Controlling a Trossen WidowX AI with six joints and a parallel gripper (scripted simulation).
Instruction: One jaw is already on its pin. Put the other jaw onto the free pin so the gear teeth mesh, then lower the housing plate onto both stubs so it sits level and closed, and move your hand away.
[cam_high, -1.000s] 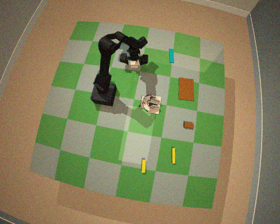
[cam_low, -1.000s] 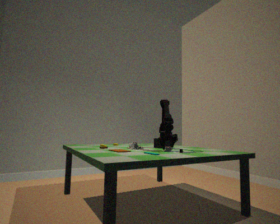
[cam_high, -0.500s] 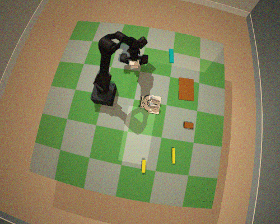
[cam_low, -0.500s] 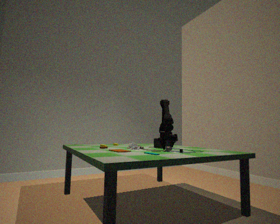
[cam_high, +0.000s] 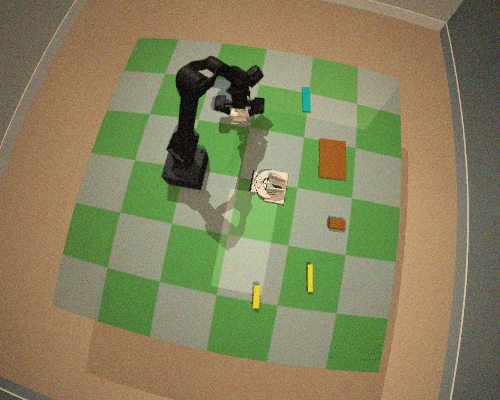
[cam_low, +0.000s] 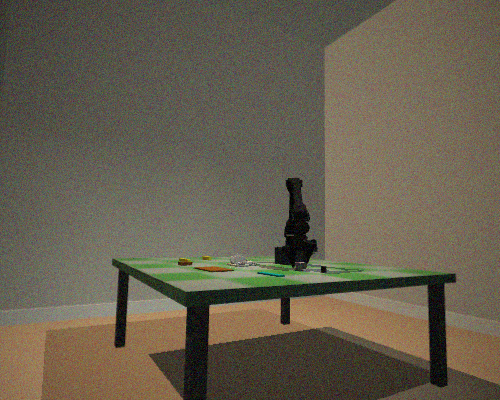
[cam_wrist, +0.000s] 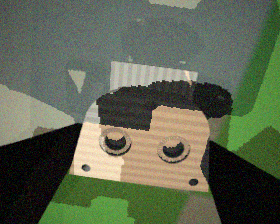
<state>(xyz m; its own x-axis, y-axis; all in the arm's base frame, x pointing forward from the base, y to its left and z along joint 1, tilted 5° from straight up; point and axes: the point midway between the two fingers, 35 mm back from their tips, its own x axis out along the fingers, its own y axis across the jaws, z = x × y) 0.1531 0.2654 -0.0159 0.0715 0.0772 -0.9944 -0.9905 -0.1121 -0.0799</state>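
"What's the gripper (cam_high: 239, 113) (cam_low: 300, 264) (cam_wrist: 143, 138) doing?"

"It has the pale housing plate (cam_high: 239, 116) (cam_low: 300, 266) (cam_wrist: 145, 162) pinched, one black finger at each side. The wrist view shows two ringed holes, a small dark hole near each front corner and a ribbed strip at the back, with dark shadow across part of it."

"Is it on the stubs?"

"No, it's well apart from the pale jaw assembly (cam_high: 278, 199) (cam_low: 235, 264), which sits nearer the middle of the checkered table (cam_high: 192, 260) (cam_low: 320, 290). Whether the teeth mesh there, I can't tell; they're too small."

"And farther out?"

"Past the assembly, a flat orange slab (cam_high: 332, 159) (cam_low: 214, 269), with a teal bar (cam_high: 306, 99) (cam_low: 271, 274) on the gripper's side of it. Toward the other side come a small orange block (cam_high: 337, 223) (cam_low: 185, 263) and two yellow bars (cam_high: 310, 278) (cam_low: 185, 259), well apart from the gripper."
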